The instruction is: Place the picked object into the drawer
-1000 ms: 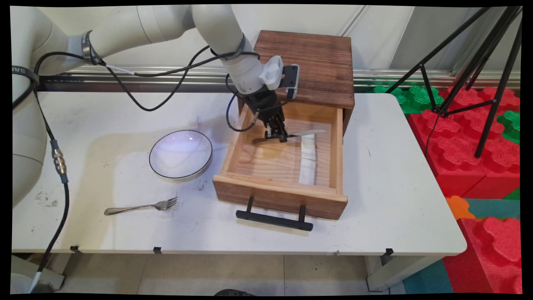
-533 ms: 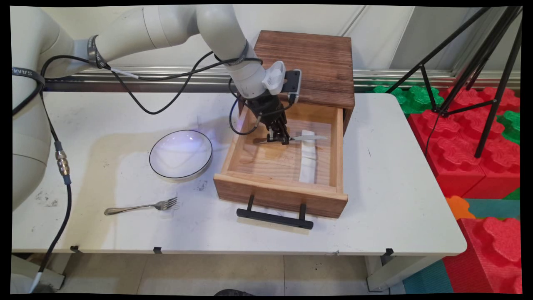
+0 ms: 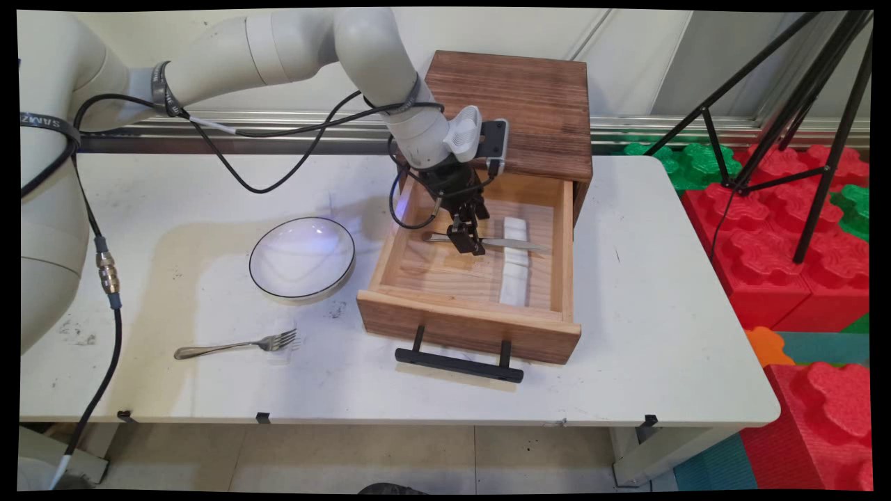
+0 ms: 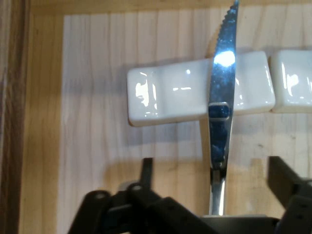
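Note:
My gripper [image 3: 466,243] is down inside the open wooden drawer [image 3: 466,325]. A steel knife [image 3: 516,245] lies across the drawer under it, with its serrated blade resting on a white ceramic rest [image 3: 514,273]. In the hand view the knife [image 4: 222,97] runs up between the two fingers [image 4: 147,168], which stand wide apart and clear of its handle, and the blade crosses the white rest [image 4: 165,92]. The gripper [image 4: 212,168] is open. The end of the knife's handle is hidden behind the linkage.
The drawer juts out of a dark wooden cabinet [image 3: 518,104] at the table's back. A white bowl [image 3: 302,258] sits left of the drawer, a fork [image 3: 237,344] nearer the front edge. A black tripod [image 3: 800,104] and red foam blocks [image 3: 786,229] stand off to the right.
The gripper came down and slightly right into the drawer with the knife. The knife went from tilted in the air to lying level with its blade on the white rest.

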You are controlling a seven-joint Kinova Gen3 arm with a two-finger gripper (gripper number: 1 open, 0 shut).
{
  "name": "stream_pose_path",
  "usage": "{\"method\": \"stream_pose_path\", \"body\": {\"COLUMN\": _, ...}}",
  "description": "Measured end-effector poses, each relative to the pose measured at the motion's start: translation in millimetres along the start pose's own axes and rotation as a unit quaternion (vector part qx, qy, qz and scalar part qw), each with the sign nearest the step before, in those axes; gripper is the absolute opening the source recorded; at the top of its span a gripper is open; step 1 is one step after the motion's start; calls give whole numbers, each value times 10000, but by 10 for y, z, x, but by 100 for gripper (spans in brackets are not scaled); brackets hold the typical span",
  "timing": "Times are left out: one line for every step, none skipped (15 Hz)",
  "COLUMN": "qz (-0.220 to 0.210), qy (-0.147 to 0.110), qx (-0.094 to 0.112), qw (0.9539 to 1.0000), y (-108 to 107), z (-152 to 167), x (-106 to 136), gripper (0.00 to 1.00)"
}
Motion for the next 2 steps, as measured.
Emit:
{"method": "stream_pose_path", "body": {"qz": -20, "qy": 12, "qx": 21, "qw": 10000, "y": -2, "z": 2, "x": 7, "gripper": 100}}
{"method": "stream_pose_path", "body": {"qz": -41, "qy": 22, "qx": 40, "qw": 10000, "y": -4, "z": 0, "x": 10, "gripper": 100}}
